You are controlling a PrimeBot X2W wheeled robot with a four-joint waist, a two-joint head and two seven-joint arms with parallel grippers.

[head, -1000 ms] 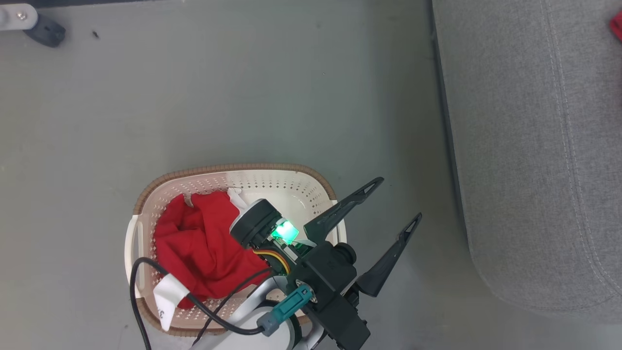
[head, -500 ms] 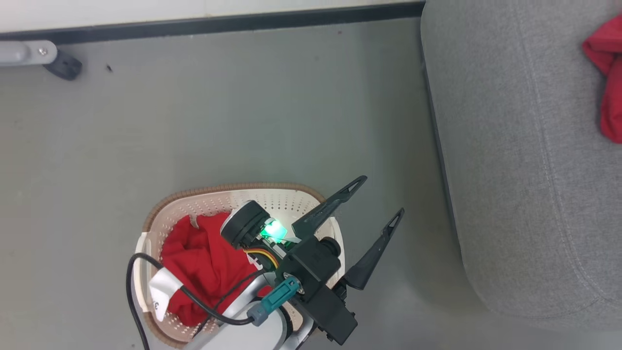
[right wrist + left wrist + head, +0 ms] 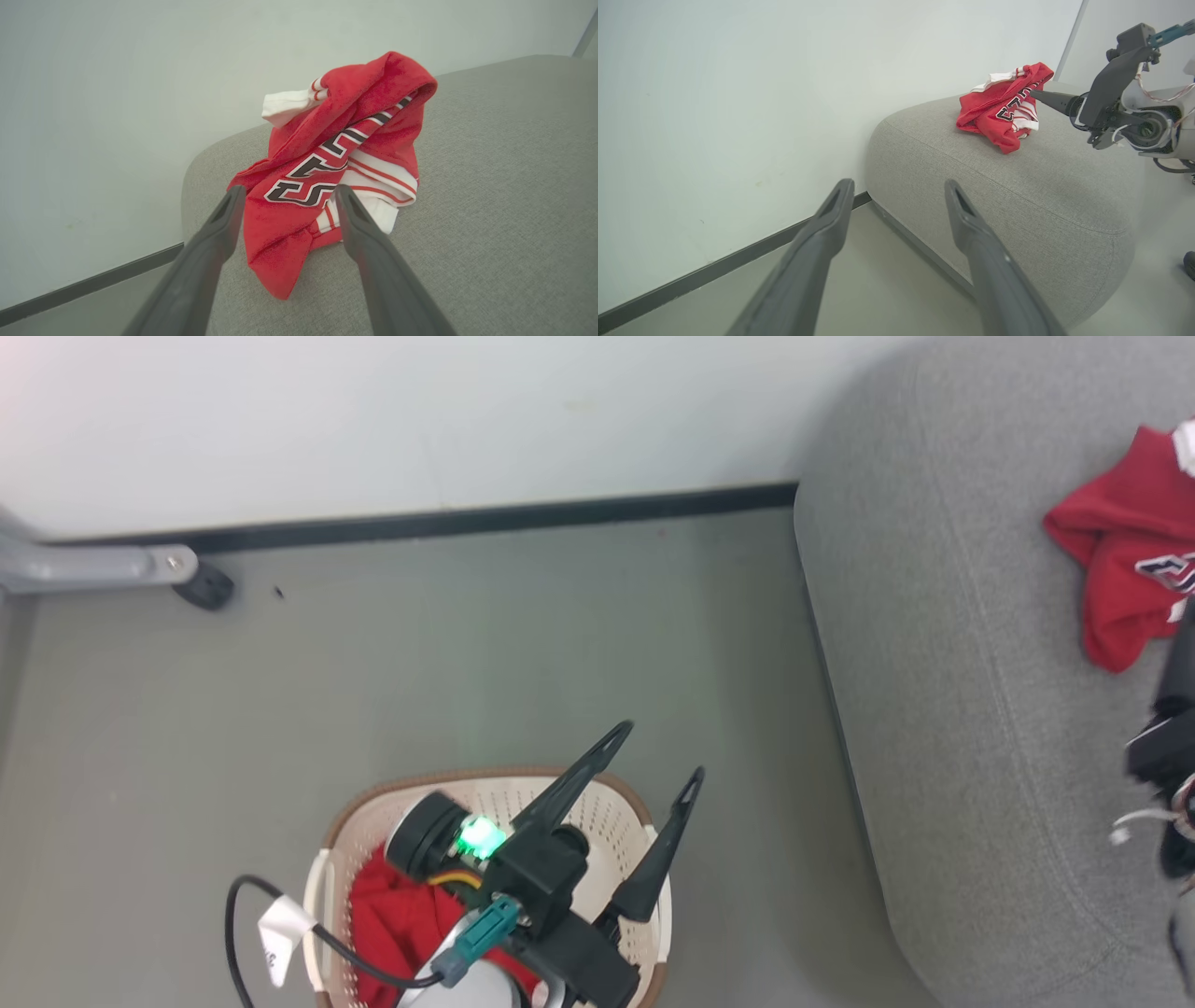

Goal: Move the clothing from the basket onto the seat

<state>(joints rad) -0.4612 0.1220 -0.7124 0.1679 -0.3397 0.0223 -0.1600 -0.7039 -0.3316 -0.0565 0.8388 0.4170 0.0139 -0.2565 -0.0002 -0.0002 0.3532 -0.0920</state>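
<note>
Left claw: fingers apart, nothing between them, hanging over the right half of the basket. The basket stands on the floor, apart from the seat.

Basket contents: one heap of red cloth, bunched in the left part and partly hidden by the left arm. The right part shows bare perforated wall.

Right claw: fingers apart, clamped on nothing, pointed at a jersey. Whether the tips touch the jersey cannot be told.

The jersey lies crumpled on top of the seat, near the wall side. It is red, with white trim striped in red.

Writing: black characters outlined in white run across the jersey front. The folds break them up, so no whole word can be read.

A white tag hangs on the black cable beside the basket. It bears a small dark mark, too small to read.

A green light glows on the left wrist.
</note>
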